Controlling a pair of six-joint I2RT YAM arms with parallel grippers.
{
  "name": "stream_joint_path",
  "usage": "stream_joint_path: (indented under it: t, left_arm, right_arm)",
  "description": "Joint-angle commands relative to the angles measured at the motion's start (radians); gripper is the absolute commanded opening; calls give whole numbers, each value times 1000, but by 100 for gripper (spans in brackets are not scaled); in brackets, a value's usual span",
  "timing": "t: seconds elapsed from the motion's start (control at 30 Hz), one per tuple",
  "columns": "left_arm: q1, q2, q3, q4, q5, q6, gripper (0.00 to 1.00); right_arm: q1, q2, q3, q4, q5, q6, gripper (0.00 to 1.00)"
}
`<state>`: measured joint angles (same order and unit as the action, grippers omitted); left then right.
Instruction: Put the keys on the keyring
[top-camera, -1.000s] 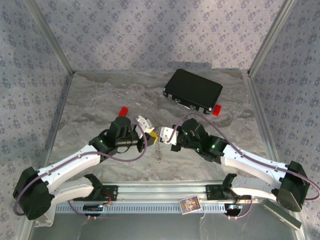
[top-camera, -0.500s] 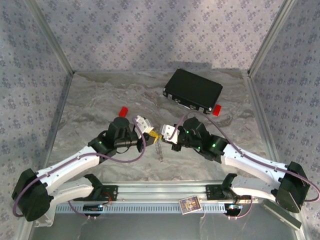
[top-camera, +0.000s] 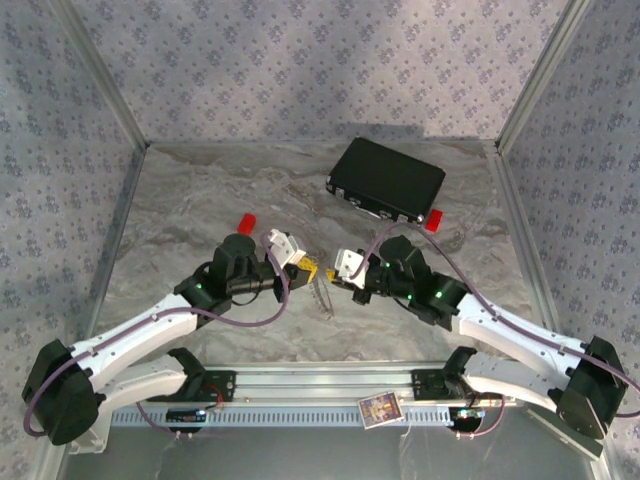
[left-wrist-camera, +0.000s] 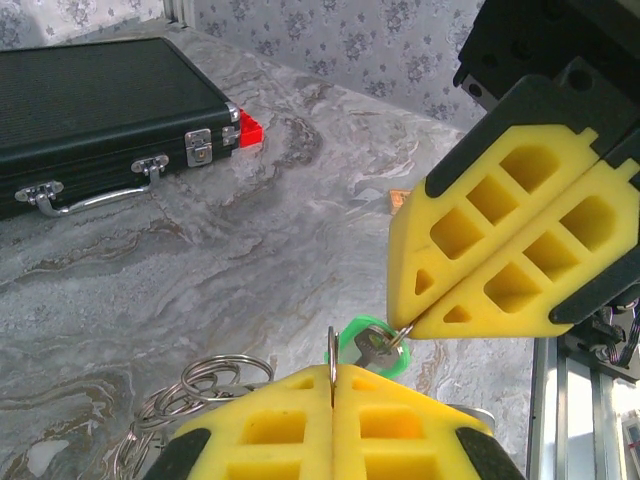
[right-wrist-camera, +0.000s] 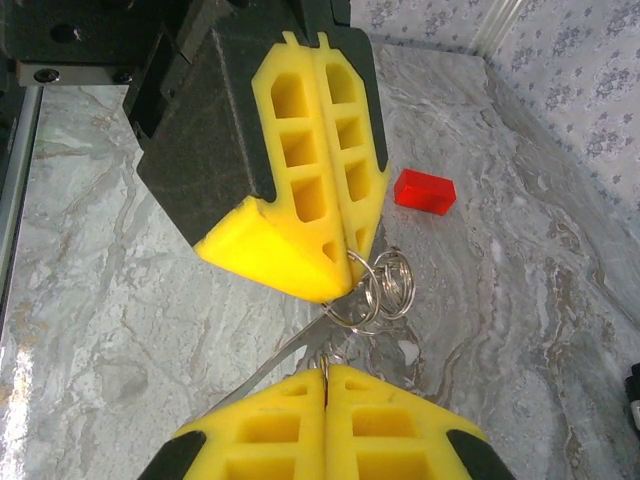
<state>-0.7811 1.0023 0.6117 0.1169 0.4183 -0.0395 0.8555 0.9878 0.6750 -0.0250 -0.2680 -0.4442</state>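
Top external view, left gripper (top-camera: 309, 269): shown closed, tip to tip with the right gripper (top-camera: 339, 272) above the grey marbled table (top-camera: 200, 190).
Top external view, keyring of silvery metal rings (top-camera: 320, 296): seen hanging between the two tips.
Top external view, surroundings: a black rectangular case (top-camera: 387, 180) is set at the far right, with a red block (top-camera: 433, 219) at its corner; a second red block (top-camera: 244, 221) lies beyond the left arm.
Left wrist view, left gripper (left-wrist-camera: 334, 378): yellow pads are pressed together on one ring of the keyring (left-wrist-camera: 205, 385), held edge-on.
Left wrist view, right gripper (left-wrist-camera: 413, 327): jaws are closed, with the small green-headed key (left-wrist-camera: 372, 350) pinched at the tip, just beside the held ring.
Right wrist view, right gripper (right-wrist-camera: 325, 373): pads are closed, with a thin metal piece caught between them.
Right wrist view, left gripper (right-wrist-camera: 347, 275): closed on the keyring (right-wrist-camera: 380, 285), whose rings dangle at its tip.
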Motion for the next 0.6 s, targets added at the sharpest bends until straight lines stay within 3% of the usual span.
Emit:
stream_joint_path:
  t: [0.0, 0.57]
  left_arm:
    - [-4, -21, -5, 64, 4, -18, 0]
    - [-3, -14, 44, -10, -48, -271, 0]
  right_arm:
    - [11, -5, -14, 70, 44, 43, 0]
    - [95, 11, -9, 125, 287, 73, 0]
